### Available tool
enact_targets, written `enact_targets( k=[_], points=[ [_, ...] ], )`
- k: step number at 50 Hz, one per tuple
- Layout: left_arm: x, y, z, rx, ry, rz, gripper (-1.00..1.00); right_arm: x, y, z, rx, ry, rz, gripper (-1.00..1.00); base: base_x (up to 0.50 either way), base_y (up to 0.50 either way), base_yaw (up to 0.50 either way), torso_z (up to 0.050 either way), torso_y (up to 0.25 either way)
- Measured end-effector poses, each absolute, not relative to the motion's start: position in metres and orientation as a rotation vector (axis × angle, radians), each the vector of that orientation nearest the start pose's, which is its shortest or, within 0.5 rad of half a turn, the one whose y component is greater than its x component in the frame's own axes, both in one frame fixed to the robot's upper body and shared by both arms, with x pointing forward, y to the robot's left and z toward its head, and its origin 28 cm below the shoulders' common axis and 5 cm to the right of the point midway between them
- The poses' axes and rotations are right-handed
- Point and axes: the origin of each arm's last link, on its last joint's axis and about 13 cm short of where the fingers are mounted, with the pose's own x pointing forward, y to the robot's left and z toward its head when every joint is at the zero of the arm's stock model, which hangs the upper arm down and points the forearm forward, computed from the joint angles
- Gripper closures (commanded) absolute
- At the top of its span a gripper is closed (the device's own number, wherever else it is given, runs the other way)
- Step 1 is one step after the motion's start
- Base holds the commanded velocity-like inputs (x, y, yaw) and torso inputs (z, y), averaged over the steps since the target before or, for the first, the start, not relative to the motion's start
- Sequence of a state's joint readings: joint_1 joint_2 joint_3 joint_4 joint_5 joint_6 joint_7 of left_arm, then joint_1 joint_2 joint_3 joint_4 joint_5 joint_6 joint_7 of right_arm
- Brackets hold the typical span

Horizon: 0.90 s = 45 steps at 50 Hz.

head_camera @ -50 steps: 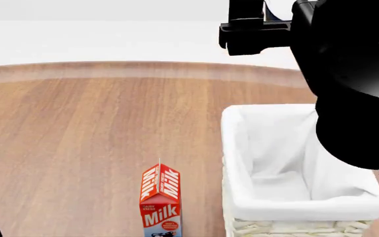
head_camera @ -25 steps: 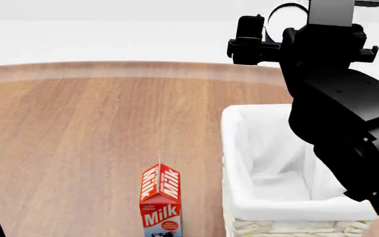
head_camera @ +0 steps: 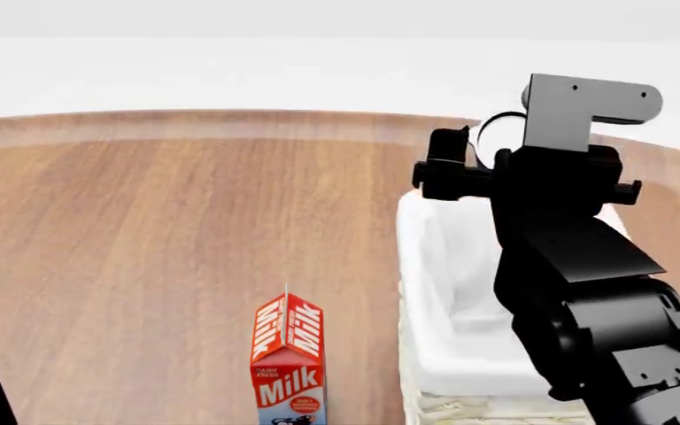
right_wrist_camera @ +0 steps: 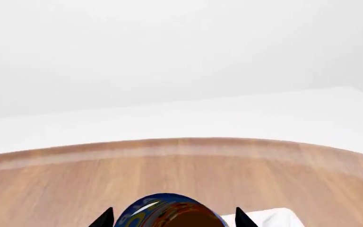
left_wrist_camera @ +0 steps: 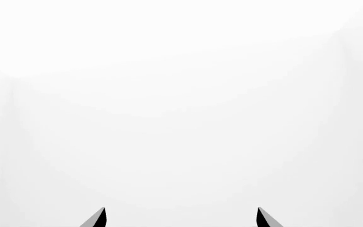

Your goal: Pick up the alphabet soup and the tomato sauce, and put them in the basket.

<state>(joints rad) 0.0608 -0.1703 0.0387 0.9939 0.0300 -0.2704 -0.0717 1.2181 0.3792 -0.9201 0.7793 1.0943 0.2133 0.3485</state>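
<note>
Nearest the robot, a milk carton [head_camera: 289,363] stands on the worktop [head_camera: 139,230], just left of the basket [head_camera: 435,354]. The right arm reaches over the basket's far end, and the right pincer [right_wrist_camera: 170,218] is clamped on the alphabet soup [right_wrist_camera: 168,210], its blue label showing between the fingertips. The basket's lining lies directly below the can, so the coming move is probably a short drop and release. The left pincer [left_wrist_camera: 180,216] has its tips apart, facing blank white. No tomato sauce is visible.
</note>
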Motion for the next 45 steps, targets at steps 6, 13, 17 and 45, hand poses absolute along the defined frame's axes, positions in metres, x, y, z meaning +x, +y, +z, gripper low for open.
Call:
enact_targets(
  k=[6, 13, 17, 45],
  points=[
    [0.150, 0.216, 0.180, 0.146, -0.662, -0.018, -1.00, 0.404, -0.137, 0.173, 0.089, 0.157, -0.082, 1.00, 0.00, 0.00, 0.00, 0.000, 0.000],
    [0.150, 0.216, 0.179, 0.145, -0.659, -0.018, -1.00, 0.405, -0.142, 0.159, 0.118, 0.180, -0.117, 1.00, 0.00, 0.00, 0.00, 0.000, 0.001],
    [0.151, 0.216, 0.178, 0.144, -0.657, -0.017, -1.00, 0.405, -0.145, 0.151, 0.140, 0.197, -0.140, 1.00, 0.00, 0.00, 0.00, 0.000, 0.000],
    [0.152, 0.216, 0.174, 0.142, -0.647, -0.017, -1.00, 0.401, -0.154, 0.109, 0.204, 0.283, -0.208, 1.00, 0.00, 0.00, 0.00, 0.000, 0.001]
  ],
)
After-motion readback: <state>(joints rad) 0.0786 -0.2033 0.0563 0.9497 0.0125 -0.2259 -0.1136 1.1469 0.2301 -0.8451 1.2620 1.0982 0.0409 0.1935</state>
